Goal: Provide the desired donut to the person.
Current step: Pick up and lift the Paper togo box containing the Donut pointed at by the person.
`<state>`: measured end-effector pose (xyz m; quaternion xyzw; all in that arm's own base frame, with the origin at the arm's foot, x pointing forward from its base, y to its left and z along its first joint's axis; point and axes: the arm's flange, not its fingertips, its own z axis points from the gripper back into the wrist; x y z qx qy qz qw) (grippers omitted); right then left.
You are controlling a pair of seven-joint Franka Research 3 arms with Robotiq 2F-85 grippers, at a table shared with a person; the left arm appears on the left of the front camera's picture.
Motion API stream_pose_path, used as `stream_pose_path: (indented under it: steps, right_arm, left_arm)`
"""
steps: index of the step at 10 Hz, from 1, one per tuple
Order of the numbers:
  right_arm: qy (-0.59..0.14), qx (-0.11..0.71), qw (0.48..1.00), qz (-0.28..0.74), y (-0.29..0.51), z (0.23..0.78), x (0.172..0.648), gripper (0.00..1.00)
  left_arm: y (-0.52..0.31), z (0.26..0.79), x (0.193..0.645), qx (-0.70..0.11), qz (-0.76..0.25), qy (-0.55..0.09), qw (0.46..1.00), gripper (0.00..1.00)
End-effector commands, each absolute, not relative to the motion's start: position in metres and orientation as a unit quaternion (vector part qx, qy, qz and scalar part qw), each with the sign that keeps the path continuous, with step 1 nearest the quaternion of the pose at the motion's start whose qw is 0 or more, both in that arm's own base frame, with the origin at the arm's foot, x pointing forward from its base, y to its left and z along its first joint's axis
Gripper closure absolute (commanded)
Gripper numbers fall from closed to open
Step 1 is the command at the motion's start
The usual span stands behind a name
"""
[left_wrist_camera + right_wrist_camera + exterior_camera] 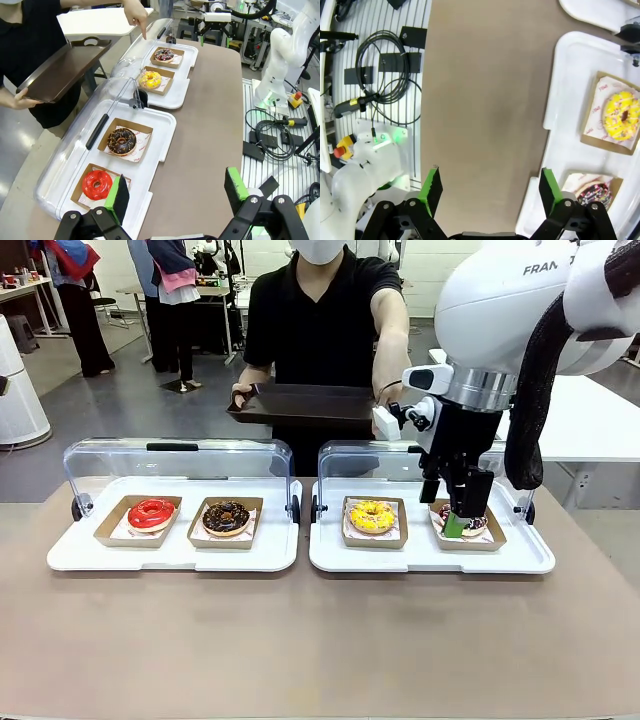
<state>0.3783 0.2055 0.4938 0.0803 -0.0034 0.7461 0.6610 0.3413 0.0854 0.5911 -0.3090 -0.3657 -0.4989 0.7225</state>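
The person (320,320) in a black short-sleeved T-shirt stands at the far side of the counter (320,650), a matte grey-brown surface. One hand holds a dark brown rectangular tray (300,402) out level over the far edge, apparently ready to receive a donut. In the left wrist view the person's pointing hand (135,14) aims a finger down at the far right end of the display. I take that as choosing the dark chocolate donut with pink and white sprinkles (472,524).

That donut sits in an open cardboard box (496,538) at the right end of the right white plastic tray (430,562), beside a yellow-iced sprinkled donut (371,516). The right gripper (458,518) hangs point-down over the bare counter on the near side of it, jaws spread wide with nothing between them, seemingly ready for a grasp. The pads do not touch it.

The left gripper (177,192) is also wide and empty, held back at the left end near the left white plastic tray (170,558). That tray carries a red-glazed ring donut (151,512) and a chocolate donut with coloured sprinkles (226,517). The clear hinged lids (180,460) stand raised at the far side, leaving the boxes reachable from the near side.

Beyond is a grey-floored workroom with a white table (590,420) at the right and black cables (270,135) on the ribbed metal platform beside the counter.
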Motion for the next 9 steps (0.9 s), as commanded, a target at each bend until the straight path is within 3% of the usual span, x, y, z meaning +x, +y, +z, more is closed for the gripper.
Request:
stream_pose_path:
  steps: [1, 5, 7, 9]
  right_arm:
    - [0.001, 0.078, 0.662, 0.745, 0.206, 0.494, 0.379, 0.0]
    - [-0.004, 0.081, 0.661, 0.746, 0.205, 0.494, 0.379, 0.0]
    - [-0.026, 0.033, 0.712, 0.701, 0.225, 0.471, 0.381, 0.0]
    - [-0.051, 0.007, 0.729, 0.683, 0.232, 0.449, 0.386, 0.0]
  left_arm:
    - [0.086, 0.593, 0.341, -0.314, -0.5, -0.363, 0.721, 0.0]
    - [0.086, 0.593, 0.341, -0.314, -0.5, -0.363, 0.721, 0.0]
    - [0.086, 0.593, 0.341, -0.314, -0.5, -0.363, 0.721, 0.0]
    - [0.086, 0.593, 0.341, -0.314, -0.5, -0.363, 0.721, 0.0]
